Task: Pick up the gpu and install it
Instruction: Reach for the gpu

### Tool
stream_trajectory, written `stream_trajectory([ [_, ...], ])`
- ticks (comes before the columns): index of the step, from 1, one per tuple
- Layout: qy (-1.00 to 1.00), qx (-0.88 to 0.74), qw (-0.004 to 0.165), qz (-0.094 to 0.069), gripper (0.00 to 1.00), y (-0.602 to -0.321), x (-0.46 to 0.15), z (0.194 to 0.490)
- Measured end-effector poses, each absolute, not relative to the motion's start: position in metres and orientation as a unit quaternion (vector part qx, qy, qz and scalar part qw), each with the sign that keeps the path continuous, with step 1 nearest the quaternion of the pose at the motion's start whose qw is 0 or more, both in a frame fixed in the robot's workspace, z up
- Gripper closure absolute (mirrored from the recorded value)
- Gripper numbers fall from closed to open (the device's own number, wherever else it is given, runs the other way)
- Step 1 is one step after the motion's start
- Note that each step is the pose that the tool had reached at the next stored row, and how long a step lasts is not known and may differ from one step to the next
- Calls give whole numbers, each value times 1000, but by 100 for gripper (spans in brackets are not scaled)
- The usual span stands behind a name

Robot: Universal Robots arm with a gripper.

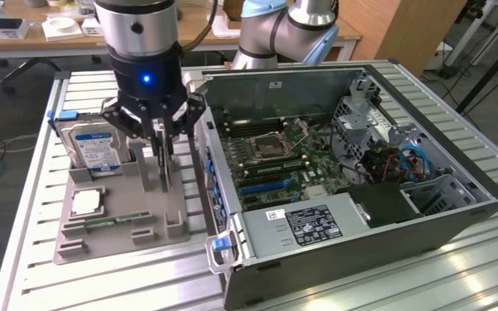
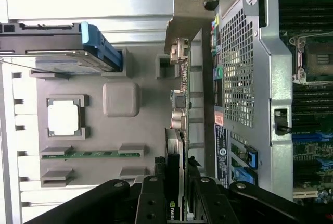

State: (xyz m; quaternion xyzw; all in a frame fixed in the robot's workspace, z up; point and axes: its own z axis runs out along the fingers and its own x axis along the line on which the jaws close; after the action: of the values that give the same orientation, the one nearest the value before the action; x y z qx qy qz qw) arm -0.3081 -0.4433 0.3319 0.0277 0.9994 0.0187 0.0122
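Observation:
The gpu (image 1: pixel 166 178) stands on edge in a slot of the grey holder tray (image 1: pixel 137 207), next to the open computer case (image 1: pixel 379 214). My gripper (image 1: pixel 163 170) hangs straight down over it, one finger on each face of the card, shut on it. The wrist view looks along the gpu (image 2: pixel 179 146) edge-on: green board, dark face, and a metal bracket at the far end. The gripper (image 2: pixel 176 171) pinches the near end between its black fingers (image 2: pixel 152 198). Inside the case the motherboard (image 1: pixel 275 155) lies exposed with blue card slots (image 1: pixel 262 188).
The tray also carries a silver hard drive (image 1: pixel 93 149) with a blue label, a processor chip (image 1: pixel 86 202) and a narrow green memory stick (image 1: pixel 102 223). The case wall (image 2: pixel 239 78) rises right beside the card. Everything rests on a slatted metal table (image 1: pixel 85 285).

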Motion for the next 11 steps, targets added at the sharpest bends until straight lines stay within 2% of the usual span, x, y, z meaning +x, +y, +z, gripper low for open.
stream_trajectory([
  [11, 999, 24, 12, 19, 74, -443, -308, 358],
])
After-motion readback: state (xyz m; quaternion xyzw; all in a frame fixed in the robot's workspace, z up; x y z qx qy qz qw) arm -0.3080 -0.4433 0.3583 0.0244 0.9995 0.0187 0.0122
